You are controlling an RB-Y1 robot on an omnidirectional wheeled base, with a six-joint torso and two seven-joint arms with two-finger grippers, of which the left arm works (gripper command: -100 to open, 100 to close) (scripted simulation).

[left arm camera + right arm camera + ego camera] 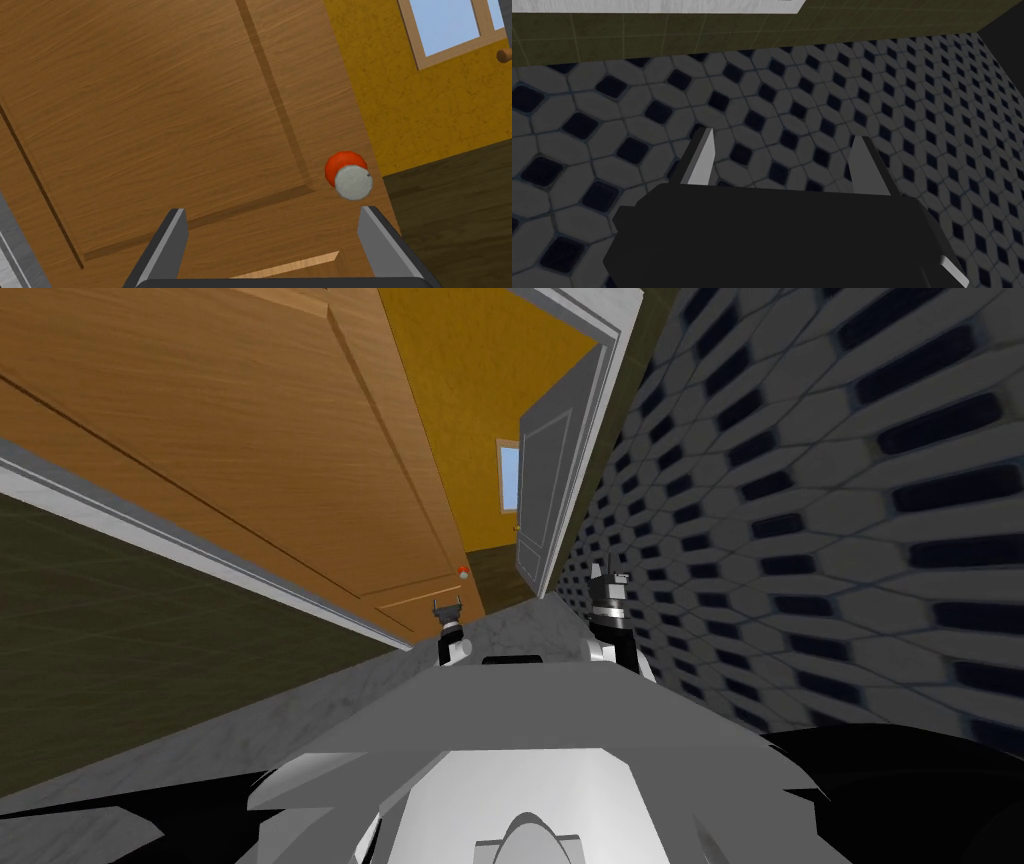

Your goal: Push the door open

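Though ajar, stands ahead and to the left in the head view: door [250, 458], brown wood grain, recessed panels. Carries pale grey round knob [353, 182] on a red base, near the free edge. Faced at close range by left gripper [272, 212], fingers spread wide, holding nothing, knob just beyond one fingertip; contact with the door not discernible. Past the free edge: yellow wall [470, 378] with small window [508, 476], and a grey door [545, 488] standing open. To the right: right gripper [784, 136], fingers likewise wide apart and empty, pointed at tiled wall [812, 100], grey with dark lozenges. Underfoot: grey marbled floor [520, 628].
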